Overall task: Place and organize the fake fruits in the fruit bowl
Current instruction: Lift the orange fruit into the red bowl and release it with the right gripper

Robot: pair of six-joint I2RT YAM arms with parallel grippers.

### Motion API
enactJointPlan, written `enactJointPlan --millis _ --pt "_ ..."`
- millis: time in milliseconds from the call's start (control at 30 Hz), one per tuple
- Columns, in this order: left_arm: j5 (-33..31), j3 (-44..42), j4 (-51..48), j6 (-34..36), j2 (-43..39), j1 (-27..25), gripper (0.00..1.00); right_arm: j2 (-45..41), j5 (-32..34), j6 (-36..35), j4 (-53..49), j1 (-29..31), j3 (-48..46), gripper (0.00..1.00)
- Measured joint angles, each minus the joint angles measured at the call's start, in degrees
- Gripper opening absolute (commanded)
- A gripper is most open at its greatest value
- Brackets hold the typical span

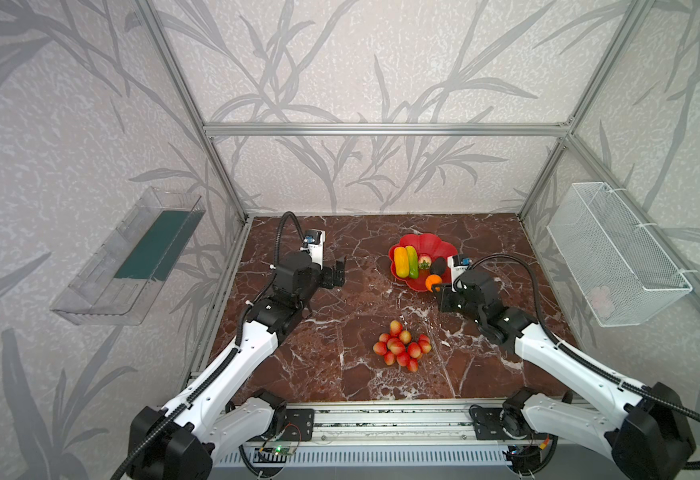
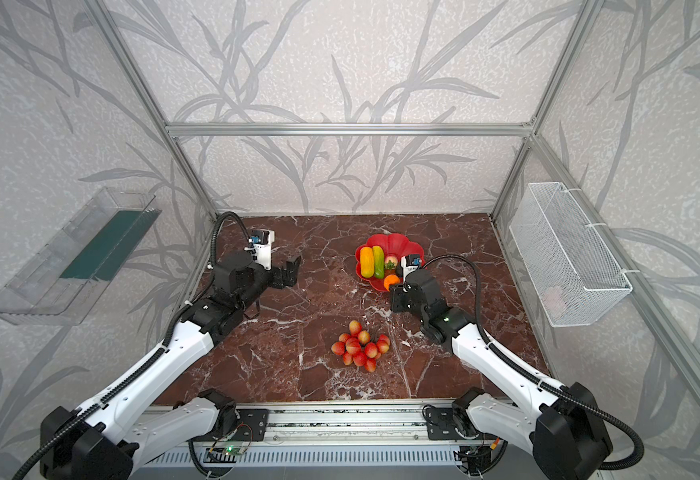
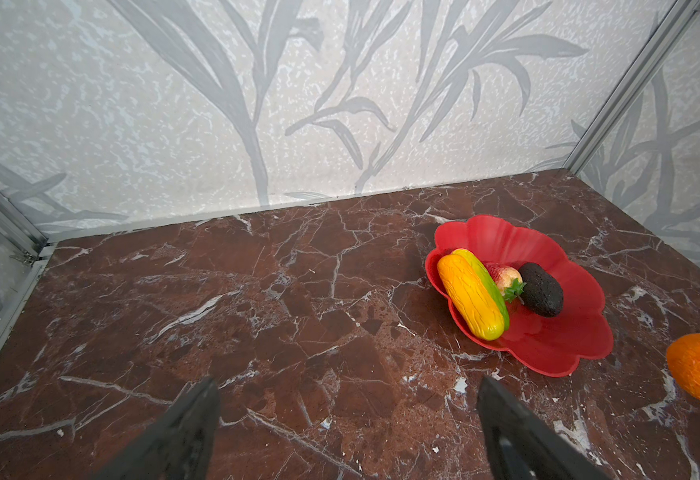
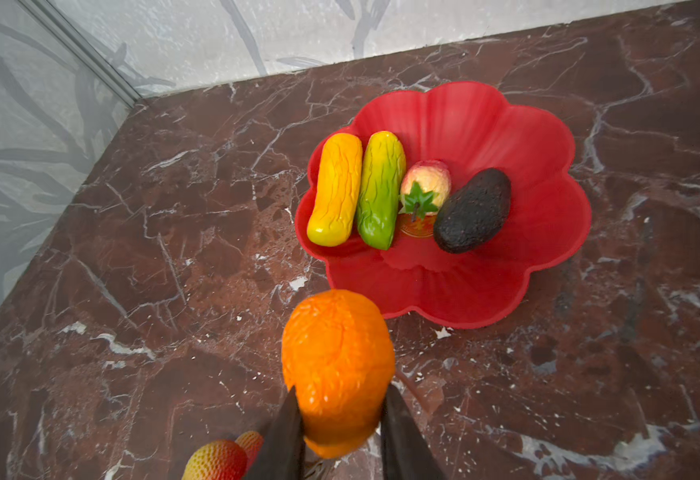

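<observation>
Grips the orange ball [image 4: 338, 361] in the right gripper [image 4: 342, 411], jaws drawn in narrow against both sides of it. Holds it at 5 o'clock of the red bowl [image 1: 423, 240], right at that rim in both top views, and just short of the nearest petals in the right wrist view. Cannot tell how high above the marble table [image 1: 340, 332].

Inside the bowl, four fruits in a row running from 9 toward 3 o'clock: yellow-orange oblong [image 4: 336, 189] touching the green oblong [image 4: 381, 189], then the strawberry [image 4: 425, 178] at the middle, then the avocado [image 4: 473, 210] just beside it.

On the marble at 5 o'clock of the table's middle: the bunch of red-yellow ovals [image 1: 402, 347], well apart from the bowl and at 7 o'clock of the right gripper.

Spreads the jaws of the left gripper [image 1: 340, 270] wide over bare marble, at 9 o'clock of the bowl and well apart from it.
</observation>
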Motion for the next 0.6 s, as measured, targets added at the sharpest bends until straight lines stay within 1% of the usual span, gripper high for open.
enactJointPlan --millis 300,533,600 --pt "0.15 0.0 0.0 -0.02 0.0 0.04 0.96 18.12 -0.63 -3.69 0.57 -3.19 9.46 0.25" --pt "0.22 0.0 0.0 0.0 -0.09 0.04 0.96 28.63 -1.7 -4.63 2.14 -5.73 13.99 0.26" --pt "0.24 0.0 0.0 0.0 -0.17 0.04 0.96 31.17 -2.03 -4.83 2.32 -6.54 15.28 0.28"
